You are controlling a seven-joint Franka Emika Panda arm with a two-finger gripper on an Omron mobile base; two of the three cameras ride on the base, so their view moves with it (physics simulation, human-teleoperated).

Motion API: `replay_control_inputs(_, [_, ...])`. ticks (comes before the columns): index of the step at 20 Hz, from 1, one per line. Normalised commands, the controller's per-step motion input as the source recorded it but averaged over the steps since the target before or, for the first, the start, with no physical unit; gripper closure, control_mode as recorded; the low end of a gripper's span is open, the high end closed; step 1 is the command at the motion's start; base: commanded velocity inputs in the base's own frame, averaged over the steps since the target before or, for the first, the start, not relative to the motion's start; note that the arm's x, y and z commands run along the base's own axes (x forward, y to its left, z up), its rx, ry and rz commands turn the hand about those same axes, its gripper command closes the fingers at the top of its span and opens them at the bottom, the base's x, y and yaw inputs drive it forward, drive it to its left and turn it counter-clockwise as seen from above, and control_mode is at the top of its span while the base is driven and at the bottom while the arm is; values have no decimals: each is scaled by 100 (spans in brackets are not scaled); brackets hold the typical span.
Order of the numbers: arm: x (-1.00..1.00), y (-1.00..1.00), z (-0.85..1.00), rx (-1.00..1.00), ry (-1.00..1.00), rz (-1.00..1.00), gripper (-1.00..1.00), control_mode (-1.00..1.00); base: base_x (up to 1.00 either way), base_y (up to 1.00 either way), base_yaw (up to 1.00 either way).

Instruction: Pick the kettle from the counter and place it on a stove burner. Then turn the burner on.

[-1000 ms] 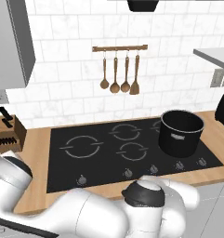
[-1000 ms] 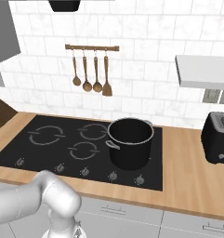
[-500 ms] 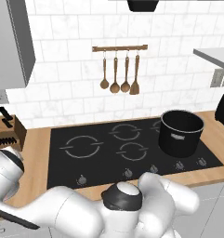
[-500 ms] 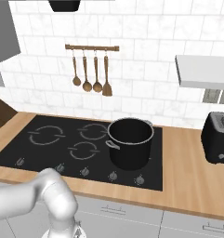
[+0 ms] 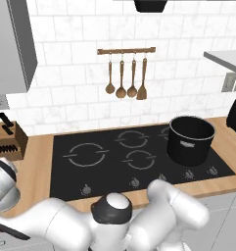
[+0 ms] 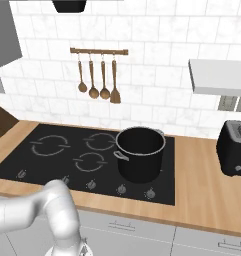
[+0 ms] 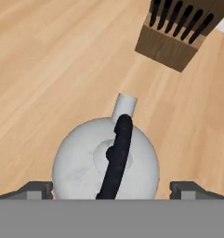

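Kettle position: the kettle sits upright on the counter, spout pointing away towards the knife block, which stands well apart from it.
Gripper: the gripper looks straight down on the dome, and the fingertips are spread wide, one on each side of the kettle body.
Kettle versus fingers: the round body lies between the two tips, its black handle running straight down the middle of the gap; whether the tips touch the metal, I cannot tell.
Why this pose: judging from the line-up, the hand is squared over the handle so the fingers can close across it.
Destination: the stove burner lies bare at the left of the black cooktop, a good landing spot.
Obstacle: the black pot occupies the cooktop's right side, so the left ring looks like the sensible choice.
Step in hand: lining up for the pick; nothing lifted yet.
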Motion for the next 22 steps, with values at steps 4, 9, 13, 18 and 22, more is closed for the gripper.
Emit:
replay_control_inputs(4, [13, 20, -16, 0, 0, 0, -100, -100, 0, 0, 0])
replay_control_inputs(9, [7, 0, -29, -4, 0, 0, -100, -100, 0, 0, 0])
replay_control_inputs(13, [13, 0, -28, -5, 0, 0, 100, -100, 0, 0, 0])
replay_control_inputs(18, [1, 0, -7, -1, -2, 0, 100, -100, 0, 0, 0])
replay_control_inputs(22, [0, -19, -11, 0, -10, 0, 100, -100, 0, 0, 0])
